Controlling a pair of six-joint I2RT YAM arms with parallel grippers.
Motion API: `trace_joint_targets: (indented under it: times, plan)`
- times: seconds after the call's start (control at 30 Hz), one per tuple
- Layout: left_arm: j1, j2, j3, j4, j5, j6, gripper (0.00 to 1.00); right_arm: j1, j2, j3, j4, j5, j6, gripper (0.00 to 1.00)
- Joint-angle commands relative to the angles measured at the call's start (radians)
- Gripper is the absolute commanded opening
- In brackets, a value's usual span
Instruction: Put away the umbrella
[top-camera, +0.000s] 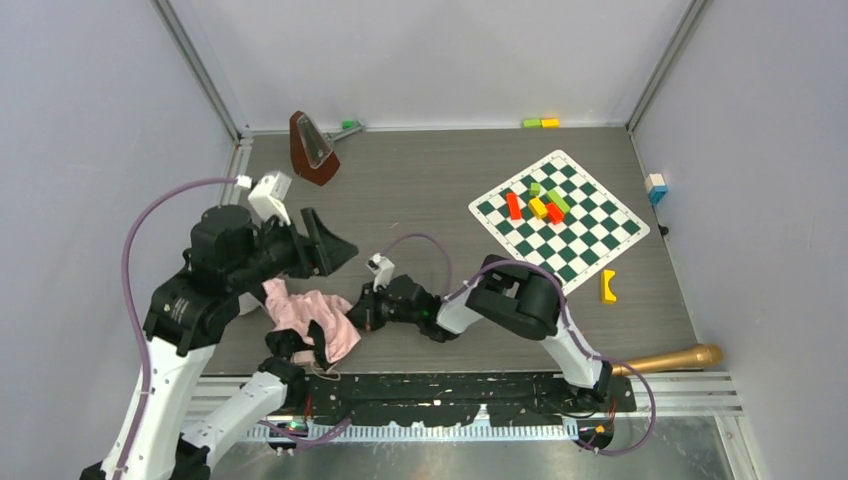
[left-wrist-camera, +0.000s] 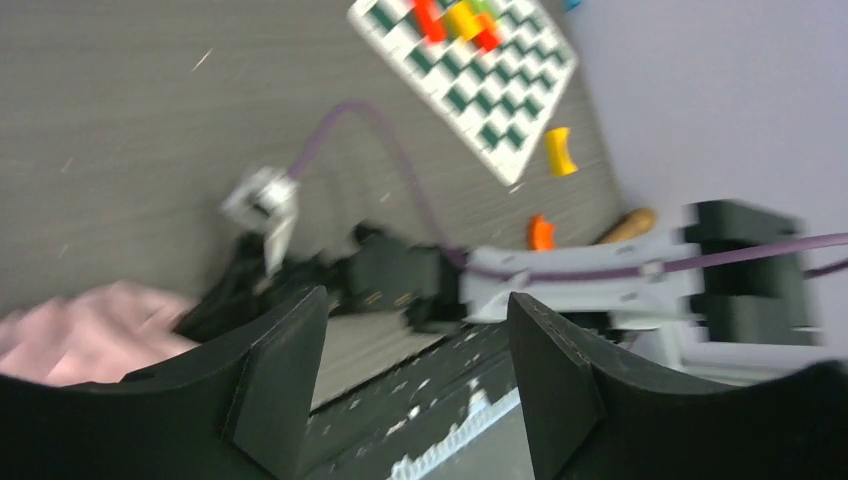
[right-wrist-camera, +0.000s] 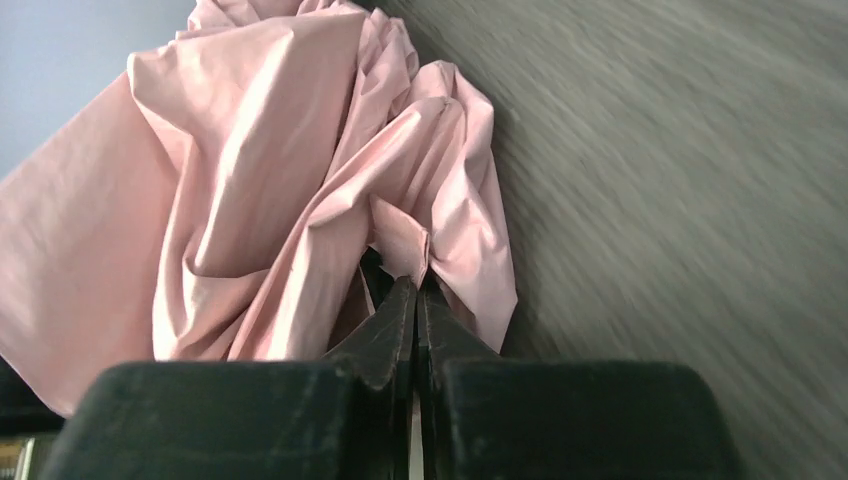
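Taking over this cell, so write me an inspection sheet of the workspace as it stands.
Surface: grey table.
Job's things: umbrella, pink fabric crumpled at the near edge.
Clutter: metronome, chessboard bearing blocks, yellow block, wooden club, back-wall blocks.
Grippers: left gripper open, empty, off the table; right gripper shut, fingers pinching umbrella fabric.
Cables: purple cables looping from both arms.
Surroundings: pale walls on three sides.
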Motion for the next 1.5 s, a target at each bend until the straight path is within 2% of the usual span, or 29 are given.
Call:
trace_joint_targets:
  times: [0.0, 0.07, 0.23, 0.4, 0.53, 0.7, 0.87, 0.93, 1.0, 1.1, 1.2, 1.23, 1.33, 1.47]
  plan:
    - [0.004, -0.053, -0.089, -0.28, -0.228, 0.037, 0.67, -0.006, 0.042, -0.252, -0.562, 0.13, -0.041, 0.05]
    - [0.004, -0.093, -0.184, -0.339, -0.336, -0.006, 0.66, -0.005, -0.014, -0.238, -0.578, 0.139, -0.051, 0.05]
    - [0.003, -0.273, -0.494, -0.329, -0.458, -0.142, 0.65, -0.01, -0.131, -0.222, -0.599, 0.154, -0.075, 0.06]
    - [-0.012, -0.348, -0.561, -0.298, -0.488, -0.296, 0.65, -0.053, -0.289, -0.277, -0.62, 0.189, -0.126, 0.05]
    - [-0.013, -0.32, -0.731, -0.123, -0.417, -0.359, 0.65, -0.087, -0.389, -0.321, -0.617, 0.176, -0.156, 0.05]
    - [-0.025, -0.16, -0.941, 0.233, -0.238, -0.431, 0.65, -0.132, -0.474, -0.363, -0.619, 0.154, -0.188, 0.06]
    - [-0.138, -0.014, -1.01, 0.499, -0.251, -0.466, 0.66, -0.153, -0.508, -0.362, -0.638, 0.095, -0.243, 0.06]
    - [-0.17, 0.069, -1.028, 0.583, -0.253, -0.496, 0.6, -0.156, -0.526, -0.375, -0.609, 0.068, -0.243, 0.06]
    - [-0.203, 0.196, -1.01, 0.617, -0.283, -0.517, 0.44, -0.157, -0.559, -0.397, -0.557, 0.037, -0.232, 0.06]
    - [-0.227, 0.356, -0.986, 0.687, -0.296, -0.552, 0.03, -0.156, -0.643, -0.436, -0.471, 0.028, -0.188, 0.05]
    - [-0.26, 0.459, -0.948, 0.69, -0.355, -0.561, 0.0, -0.157, -0.728, -0.51, -0.373, 0.083, -0.096, 0.05]
    - [-0.27, 0.474, -0.937, 0.688, -0.378, -0.557, 0.0, -0.156, -0.768, -0.533, -0.289, 0.097, -0.076, 0.06]
    - [-0.306, 0.475, -0.882, 0.582, -0.479, -0.539, 0.0, -0.159, -0.865, -0.62, -0.169, 0.22, -0.013, 0.05]
    - [-0.329, 0.458, -0.765, 0.359, -0.578, -0.487, 0.0, -0.164, -0.99, -0.604, -0.19, 0.297, -0.123, 0.05]
